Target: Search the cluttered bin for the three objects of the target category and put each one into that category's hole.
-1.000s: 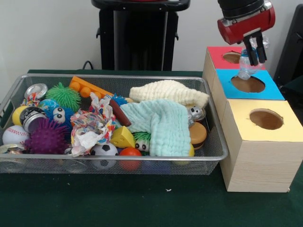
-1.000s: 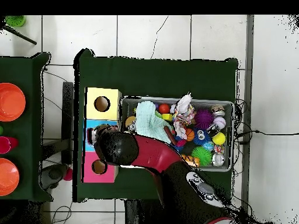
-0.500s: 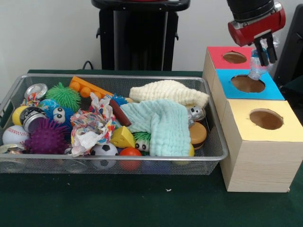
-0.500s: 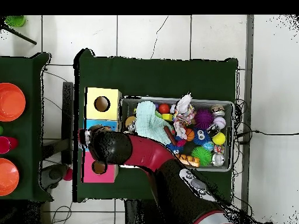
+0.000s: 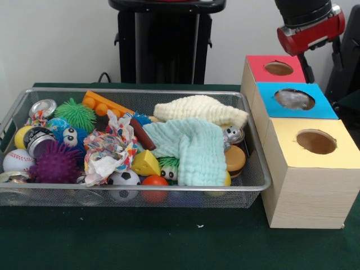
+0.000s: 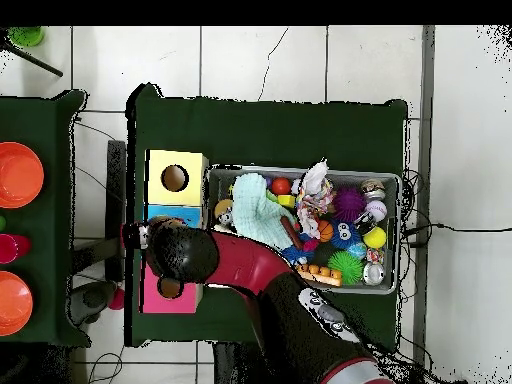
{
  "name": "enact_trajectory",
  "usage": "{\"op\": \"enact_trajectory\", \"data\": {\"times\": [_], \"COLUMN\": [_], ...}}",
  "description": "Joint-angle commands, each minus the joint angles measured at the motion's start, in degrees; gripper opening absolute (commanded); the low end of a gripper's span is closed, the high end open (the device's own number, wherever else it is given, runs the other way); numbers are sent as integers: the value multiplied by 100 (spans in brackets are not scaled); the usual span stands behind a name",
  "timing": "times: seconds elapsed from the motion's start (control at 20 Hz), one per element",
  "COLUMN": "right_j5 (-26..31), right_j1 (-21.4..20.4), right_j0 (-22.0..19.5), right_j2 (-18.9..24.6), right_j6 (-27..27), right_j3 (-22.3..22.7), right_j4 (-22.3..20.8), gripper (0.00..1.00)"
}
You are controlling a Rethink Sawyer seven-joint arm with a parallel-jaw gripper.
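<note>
Showing only frontally: bottle (image 5: 293, 99) inside blue hole (image 5: 293, 93)

The desk (image 5: 169, 242) is dark green. Three wooden boxes carry red (image 5: 264, 61), blue (image 5: 315, 109) and yellow (image 5: 337, 152) tops. In the silver mesh bin (image 5: 140, 197) lie a purple spiky ball (image 5: 55, 163), a mint cloth (image 5: 194, 147), a cream cloth (image 5: 199, 108) and an orange block (image 5: 104, 103).

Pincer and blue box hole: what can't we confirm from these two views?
- pincer: clearly open. The front view shows its fingers spread, and the arm covers it overhead.
- blue box hole: the front view shows something pale and shiny inside, too indistinct to identify. The arm hides the hole overhead.
- bin: whatever lies under the teal cloth is hidden in both views.
</note>
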Motion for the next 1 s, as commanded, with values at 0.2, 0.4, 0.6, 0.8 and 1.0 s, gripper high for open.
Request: {"op": "enact_trajectory", "data": {"times": [0.2,0.4,0.6,0.8,1.0], "right_j5": [197,549,1001,833,298], "right_j1": [-58,-250,-603,-634,-613], "right_j0": [82,161,634,1073,1313], "right_j2": [-220,-421,-1351,-2269,-2777], "right_j6": [1282,1167,895,750,854], "right_j3": [139,59,-560,-1060,-1197], "right_j4": [128,45,-551,-1224,-1592], "gripper": [100,100,100,100,100]}}
